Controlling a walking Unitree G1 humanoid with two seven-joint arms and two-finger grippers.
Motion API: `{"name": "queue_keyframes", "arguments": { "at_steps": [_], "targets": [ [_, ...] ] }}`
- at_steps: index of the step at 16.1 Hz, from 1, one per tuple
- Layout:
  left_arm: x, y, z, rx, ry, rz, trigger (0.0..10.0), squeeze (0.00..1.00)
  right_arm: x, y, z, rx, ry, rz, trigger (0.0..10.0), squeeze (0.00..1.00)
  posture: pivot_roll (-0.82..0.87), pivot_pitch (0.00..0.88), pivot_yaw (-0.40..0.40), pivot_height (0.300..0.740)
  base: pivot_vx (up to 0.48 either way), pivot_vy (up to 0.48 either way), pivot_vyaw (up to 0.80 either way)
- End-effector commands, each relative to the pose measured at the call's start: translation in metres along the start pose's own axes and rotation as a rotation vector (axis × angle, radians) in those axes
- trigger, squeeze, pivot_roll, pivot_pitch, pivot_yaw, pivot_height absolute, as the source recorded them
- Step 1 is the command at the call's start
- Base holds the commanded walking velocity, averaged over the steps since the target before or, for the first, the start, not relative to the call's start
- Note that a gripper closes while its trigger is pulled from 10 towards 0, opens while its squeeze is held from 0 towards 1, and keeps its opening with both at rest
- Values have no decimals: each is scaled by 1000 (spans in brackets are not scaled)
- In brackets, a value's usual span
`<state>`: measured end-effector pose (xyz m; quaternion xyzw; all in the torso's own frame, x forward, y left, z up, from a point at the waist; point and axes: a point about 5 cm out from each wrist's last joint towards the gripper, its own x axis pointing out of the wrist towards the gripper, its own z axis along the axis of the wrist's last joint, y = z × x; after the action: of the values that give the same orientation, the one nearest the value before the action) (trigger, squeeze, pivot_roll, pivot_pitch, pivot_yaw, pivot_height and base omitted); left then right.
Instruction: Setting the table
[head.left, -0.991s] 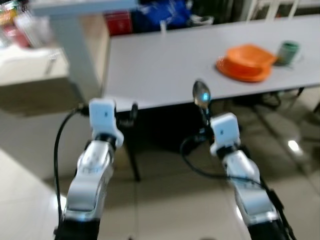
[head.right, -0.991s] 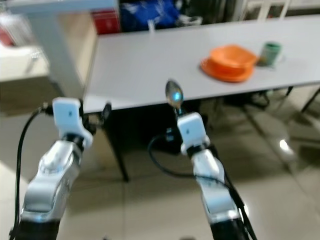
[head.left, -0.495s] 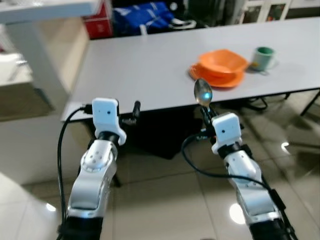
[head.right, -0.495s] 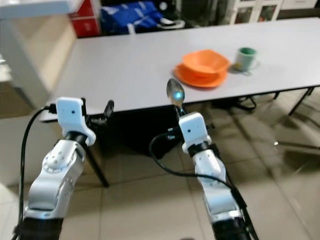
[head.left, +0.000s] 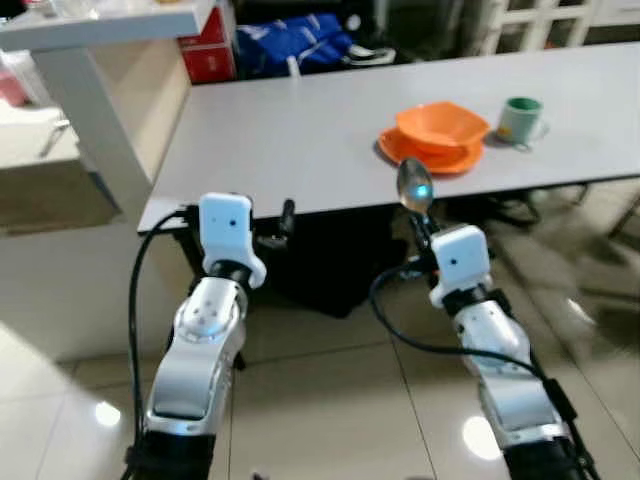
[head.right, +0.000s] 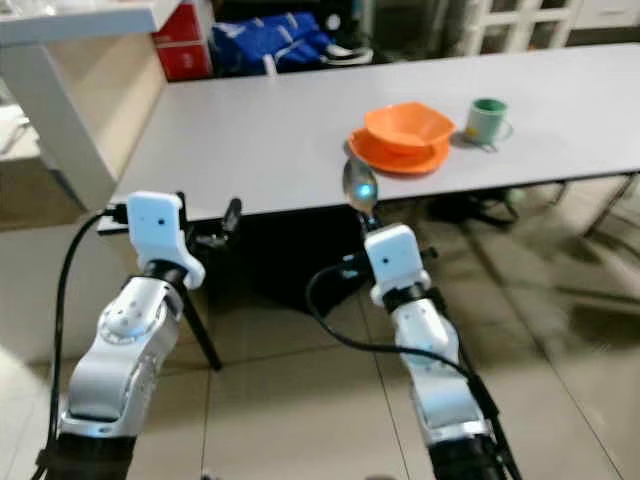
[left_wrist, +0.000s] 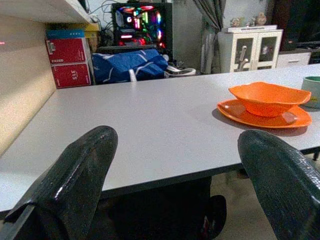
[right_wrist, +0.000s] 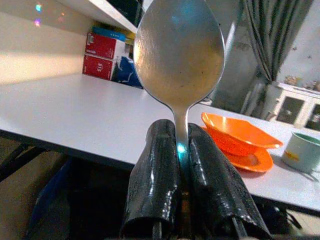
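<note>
Carrying step — my right gripper clamps the spoon upright, frame centre; left gripper spread, empty. Next: lay it beside the orange plate, upper right on the table.

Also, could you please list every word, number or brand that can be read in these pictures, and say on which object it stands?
No text can be read with confidence.
Red boxes: small white print, too blurred to read.
Blue box on top of them: lettering too small to read.
Green mug: a small yellowish mark, not legible.
Spoon, orange bowl, orange plate: no lettering visible.
</note>
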<state>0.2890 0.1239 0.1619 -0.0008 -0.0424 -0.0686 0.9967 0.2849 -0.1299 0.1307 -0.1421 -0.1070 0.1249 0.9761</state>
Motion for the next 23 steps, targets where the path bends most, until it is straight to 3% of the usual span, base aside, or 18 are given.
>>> {"name": "queue_keyframes", "arguments": {
  "at_steps": [1, 6, 20, 23],
  "targets": [
    [1, 1, 1, 14, -1, 10, 10000, 0, 2, -1, 5, -8, -20, 3, 0, 0, -194, 0, 90, 740, 382, 289, 0],
    [3, -1, 1, 34, 4, -5, 10000, 0, 1, 0, 3, -3, -17, 4, 0, 0, -198, 0, 98, 740, 397, 269, 0],
    [15, -2, 1, 63, 44, -2, 10000, 0, 2, 6, 2, 7, -18, 3, 0, 0, -188, 0, 131, 740, 436, 17, 0],
    [13, -5, -4, 46, 69, -10, 10000, 0, 2, 6, 1, 8, -14, 3, 0, 0, -191, 0, 124, 740, 0, 0, 0]
  ]
}}
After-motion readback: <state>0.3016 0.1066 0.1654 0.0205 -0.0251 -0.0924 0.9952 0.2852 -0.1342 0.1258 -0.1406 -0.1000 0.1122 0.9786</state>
